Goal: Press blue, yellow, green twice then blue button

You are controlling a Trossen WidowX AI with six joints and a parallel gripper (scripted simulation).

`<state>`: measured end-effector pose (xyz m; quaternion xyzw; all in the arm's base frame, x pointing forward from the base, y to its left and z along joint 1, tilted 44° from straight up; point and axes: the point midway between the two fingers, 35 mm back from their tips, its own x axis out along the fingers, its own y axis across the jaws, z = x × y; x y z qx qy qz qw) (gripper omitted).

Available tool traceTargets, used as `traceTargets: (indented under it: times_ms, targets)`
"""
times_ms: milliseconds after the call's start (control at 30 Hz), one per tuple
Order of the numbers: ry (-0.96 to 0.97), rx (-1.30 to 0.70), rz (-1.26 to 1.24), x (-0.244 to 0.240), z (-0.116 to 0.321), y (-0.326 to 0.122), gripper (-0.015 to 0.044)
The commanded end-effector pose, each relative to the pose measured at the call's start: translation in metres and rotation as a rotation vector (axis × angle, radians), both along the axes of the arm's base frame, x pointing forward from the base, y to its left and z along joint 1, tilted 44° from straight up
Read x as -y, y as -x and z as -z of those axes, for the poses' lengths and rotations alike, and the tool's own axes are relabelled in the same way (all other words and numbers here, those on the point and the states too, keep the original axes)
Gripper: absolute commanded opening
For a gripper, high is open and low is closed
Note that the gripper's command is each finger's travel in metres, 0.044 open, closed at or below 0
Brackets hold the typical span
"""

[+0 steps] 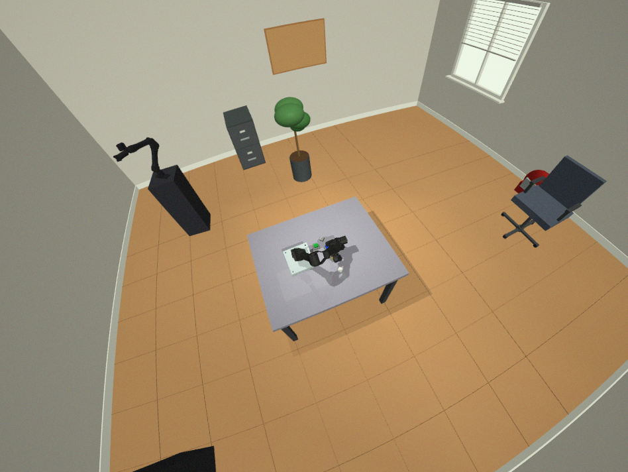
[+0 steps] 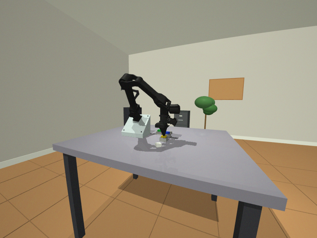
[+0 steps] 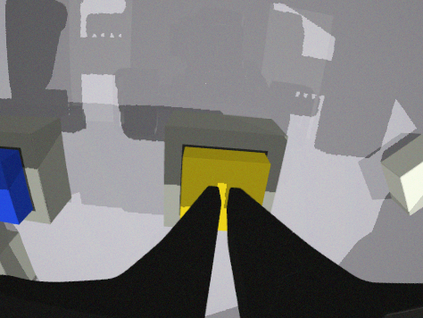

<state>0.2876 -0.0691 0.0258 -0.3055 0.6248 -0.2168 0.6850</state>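
My gripper is shut and empty, pointing down with its tips at the top of the yellow button. The cap still shows a side face above its grey housing in the wrist view; whether the tips touch it I cannot tell. The blue button stands beside it, at the left edge of the wrist view, its cap raised. The green button stands nearer the arm's base and is out of the wrist view.
A white block lies on the other side of the yellow button from the blue one. Another small pale block lies beyond the green button. The arm's pale sloped base stands on the grey table.
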Motion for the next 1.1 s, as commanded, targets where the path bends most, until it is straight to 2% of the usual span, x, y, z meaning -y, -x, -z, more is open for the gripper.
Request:
traceTargets:
  times_ms: [0, 633, 733, 900, 1067]
  targets:
    - [0.004, -0.002, -0.003, 0.003, 0.003, 0.0, 0.002]
    - [0.001, -0.001, -0.001, 0.001, 0.002, 0.0, 0.002]
    - [0.002, -0.002, -0.003, -0.018, -0.018, 0.004, 0.002]
    - [0.002, -0.002, -0.003, -0.021, -0.022, 0.004, 0.002]
    - [0.0, -0.003, -0.003, -0.06, -0.062, 0.011, 0.002]
